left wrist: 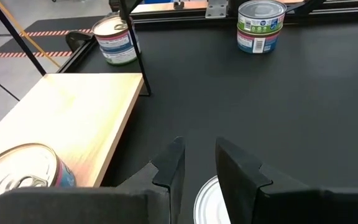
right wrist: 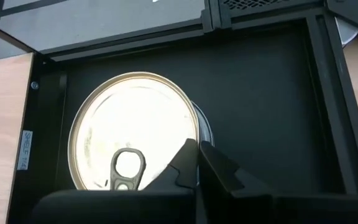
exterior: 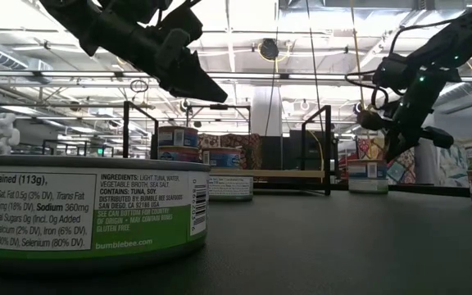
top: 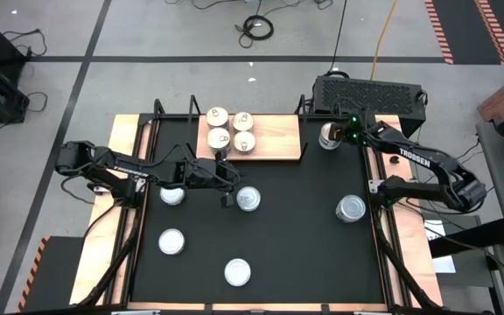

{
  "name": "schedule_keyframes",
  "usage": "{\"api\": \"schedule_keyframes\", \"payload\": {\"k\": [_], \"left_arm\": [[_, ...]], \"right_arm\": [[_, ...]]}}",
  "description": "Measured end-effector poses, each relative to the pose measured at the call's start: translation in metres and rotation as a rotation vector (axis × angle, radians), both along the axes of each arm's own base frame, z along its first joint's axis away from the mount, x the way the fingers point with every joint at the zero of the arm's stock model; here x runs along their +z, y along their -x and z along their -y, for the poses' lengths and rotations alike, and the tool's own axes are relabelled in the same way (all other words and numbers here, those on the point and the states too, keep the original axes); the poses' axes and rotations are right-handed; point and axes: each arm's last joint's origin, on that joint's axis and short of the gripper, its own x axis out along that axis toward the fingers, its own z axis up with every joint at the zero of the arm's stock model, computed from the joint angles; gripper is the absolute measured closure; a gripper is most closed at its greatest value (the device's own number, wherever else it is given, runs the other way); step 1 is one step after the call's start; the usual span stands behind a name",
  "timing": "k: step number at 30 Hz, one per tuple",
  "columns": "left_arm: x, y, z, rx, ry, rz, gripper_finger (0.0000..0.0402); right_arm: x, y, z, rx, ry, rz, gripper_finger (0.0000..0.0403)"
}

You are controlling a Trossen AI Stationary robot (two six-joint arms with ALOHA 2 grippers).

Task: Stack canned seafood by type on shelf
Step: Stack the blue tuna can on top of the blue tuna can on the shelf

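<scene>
The shelf (top: 269, 136) is a light wooden board at the table's far middle, and several white-topped tins (top: 231, 129) stand on its left part. My left gripper (top: 228, 186) (left wrist: 199, 163) is narrowly open and raised off the table, just left of a silvery tin (top: 248, 199) (left wrist: 207, 200). My right gripper (top: 339, 133) (right wrist: 197, 155) is shut and hangs just above a pull-tab tin (top: 328, 136) (right wrist: 135, 140) that stands right of the shelf. In the low view its fingers (exterior: 396, 147) stay above that tin (exterior: 367, 175).
More tins stand on the black tabletop: one at the left (top: 172, 195), one lower left (top: 171, 241), one near the front (top: 238, 271) (exterior: 88, 209) and a stacked pair at the right (top: 352, 208) (left wrist: 261, 25). Black rods (top: 158, 109) rise at the shelf's ends.
</scene>
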Motion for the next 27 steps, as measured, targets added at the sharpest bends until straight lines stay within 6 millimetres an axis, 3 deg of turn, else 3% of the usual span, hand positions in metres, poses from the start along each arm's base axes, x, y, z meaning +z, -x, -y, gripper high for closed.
{"api": "schedule_keyframes", "payload": {"k": [27], "left_arm": [[0.000,0.000,0.000,0.009,0.021,0.004,0.0309]], "right_arm": [[0.037,0.010,-0.018,0.019,0.176,0.148,0.0402]]}}
